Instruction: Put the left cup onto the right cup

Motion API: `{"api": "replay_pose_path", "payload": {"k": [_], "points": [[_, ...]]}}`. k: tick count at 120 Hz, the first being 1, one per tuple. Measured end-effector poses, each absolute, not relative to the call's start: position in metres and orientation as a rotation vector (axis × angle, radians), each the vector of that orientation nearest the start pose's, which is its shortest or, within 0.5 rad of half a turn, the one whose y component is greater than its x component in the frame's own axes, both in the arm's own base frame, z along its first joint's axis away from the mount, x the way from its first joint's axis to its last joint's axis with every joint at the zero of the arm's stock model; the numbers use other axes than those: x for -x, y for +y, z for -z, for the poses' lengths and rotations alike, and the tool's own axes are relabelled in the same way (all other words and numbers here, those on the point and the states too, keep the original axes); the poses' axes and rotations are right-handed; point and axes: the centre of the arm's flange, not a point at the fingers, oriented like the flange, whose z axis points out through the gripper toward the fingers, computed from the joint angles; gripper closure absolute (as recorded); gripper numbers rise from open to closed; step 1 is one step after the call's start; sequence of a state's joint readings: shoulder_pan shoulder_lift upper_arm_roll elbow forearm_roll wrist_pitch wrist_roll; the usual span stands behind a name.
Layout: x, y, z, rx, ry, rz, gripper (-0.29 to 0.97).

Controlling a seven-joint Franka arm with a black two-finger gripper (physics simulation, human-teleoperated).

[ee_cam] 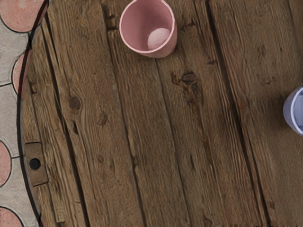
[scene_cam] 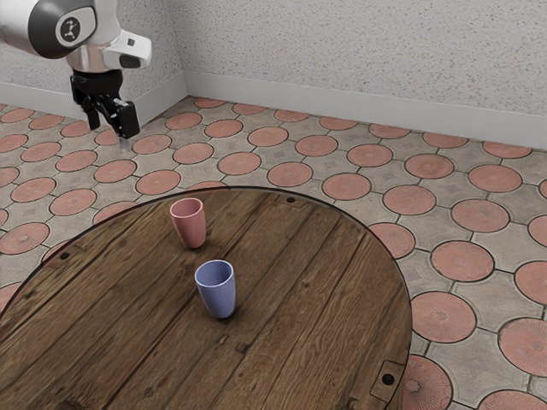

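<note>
Exterior view: black two-finger gripper [scene_cam: 118, 128] hangs high over the tiled floor, fingers apart w/ nothing between them. Pink plastic cup [scene_cam: 188, 222] & blue plastic cup [scene_cam: 215, 289] both stand upright on the round wooden tabletop [scene_cam: 325, 290], well below the fingers; pink is nearer to them, blue further. Wrist view: pink cup [ee_cam: 142, 21] & blue cup [ee_cam: 296, 111] sit well apart. Judged progress: nil, so approach, grasp, lift & stack are all left. No labels or writing readable.

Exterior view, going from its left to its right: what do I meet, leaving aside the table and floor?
gripper → pink cup → blue cup
</note>
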State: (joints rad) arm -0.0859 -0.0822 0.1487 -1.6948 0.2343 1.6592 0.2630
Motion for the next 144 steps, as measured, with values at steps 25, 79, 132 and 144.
{"api": "replay_pose_path", "payload": {"k": [25, 79, 132, 144], "points": [[-0.534, 0.061, -0.612, 2.906, 0.347, -0.011, 0.0], [-0.565, 0.1, -0.515, 2.929, 0.313, -0.226, 0.0], [-0.605, 0.127, -0.421, 3.138, 0.174, -0.182, 0.0], [-0.613, 0.129, -0.41, 3.155, 0.156, -0.14, 0.0]]}}
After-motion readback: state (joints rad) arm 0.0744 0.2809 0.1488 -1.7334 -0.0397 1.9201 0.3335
